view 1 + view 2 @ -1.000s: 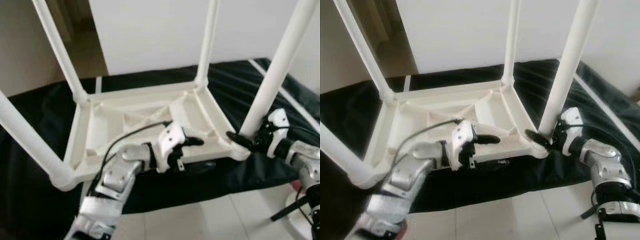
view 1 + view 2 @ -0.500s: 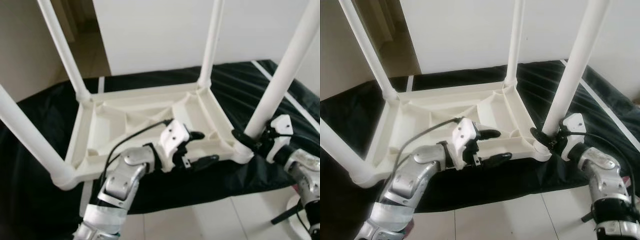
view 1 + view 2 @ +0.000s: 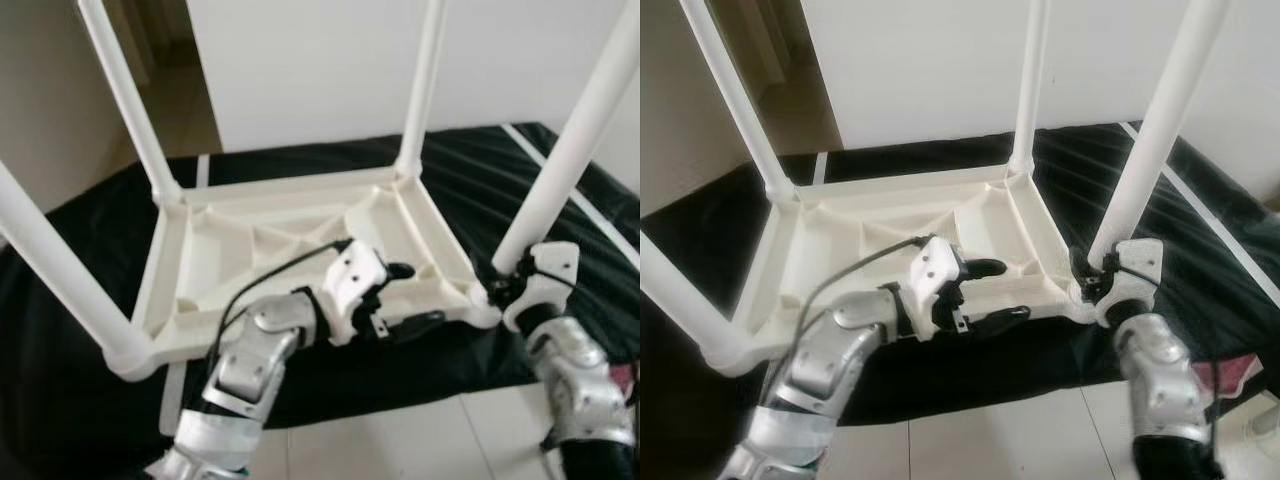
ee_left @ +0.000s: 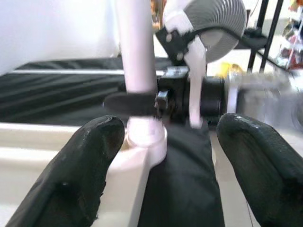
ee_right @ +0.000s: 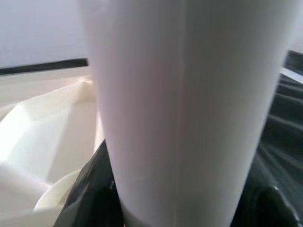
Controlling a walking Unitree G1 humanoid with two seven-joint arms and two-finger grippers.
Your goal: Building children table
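A white plastic children's table lies upside down on a black cover, its four legs pointing up. My left gripper is open at the table's near edge, one finger over the rim and one below it. In the left wrist view its fingers frame the near-right corner socket. My right gripper is shut on the base of the near-right leg, just above the corner socket. That leg stands between its black fingers in the right wrist view.
The black cover drapes over a low bed-like surface. White floor tiles run in front of it. A white wall stands behind, with a doorway at the far left. A fan and a pink item are off to the right.
My right arm has swung in toward me, its gripper staying at the base of the near-right leg. My left gripper has shifted slightly right along the near rim. The camera has shifted a little.
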